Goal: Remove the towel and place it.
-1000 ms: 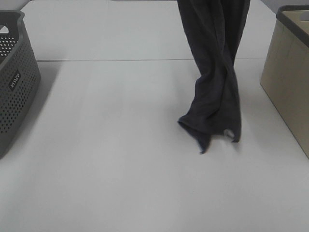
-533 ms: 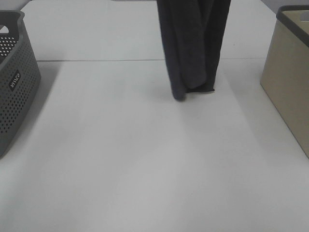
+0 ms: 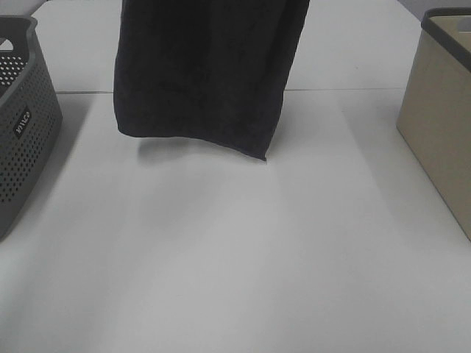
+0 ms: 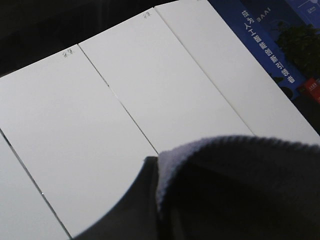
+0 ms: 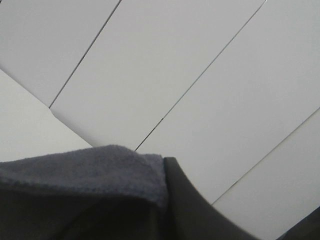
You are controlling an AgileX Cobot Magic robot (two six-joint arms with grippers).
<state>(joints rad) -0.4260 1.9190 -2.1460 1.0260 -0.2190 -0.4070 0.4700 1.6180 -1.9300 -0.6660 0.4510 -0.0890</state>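
**Towel (image 3: 202, 73) hung wide above the desk (image 3: 221, 257)**

It hangs flat, its lower edge clear of the desk, likely spread for laying down. Its top is cut off. Cloth smothers the left gripper (image 4: 162, 200) and right gripper (image 5: 161, 200); their jaws seem clamped on it, the pinch itself hidden.

Even bright light; towel (image 3: 206, 73) casts soft shadow; wrist views fairly sharp.
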